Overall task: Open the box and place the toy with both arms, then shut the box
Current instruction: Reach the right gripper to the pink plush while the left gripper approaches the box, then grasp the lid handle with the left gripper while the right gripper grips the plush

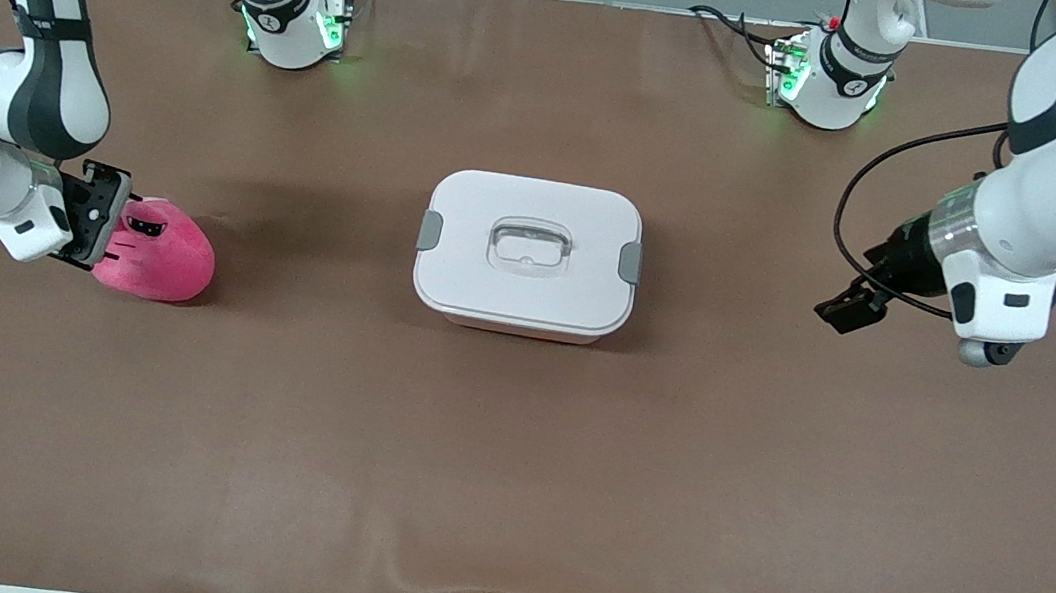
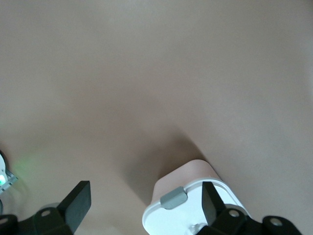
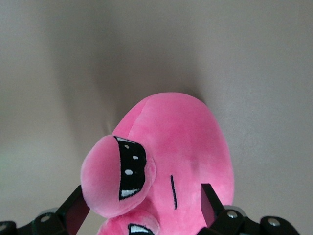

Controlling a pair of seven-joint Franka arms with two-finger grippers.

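Box (image 1: pixel 528 256) mid-table, lid on, clips shut; nothing done yet. Toy (image 1: pixel 159 251) on table toward right arm's end from box. Right gripper (image 1: pixel 99 219) wide open above toy, no grip. Left gripper (image 1: pixel 851 306) wide open, empty, moves high above table, off to box's side.

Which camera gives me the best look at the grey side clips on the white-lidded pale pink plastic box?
The front view: the whole white-lidded pale pink plastic box shows from above, lid on, with both grey side clips at its ends. The left wrist view shows one corner and one clip only. The right wrist view shows none of it.
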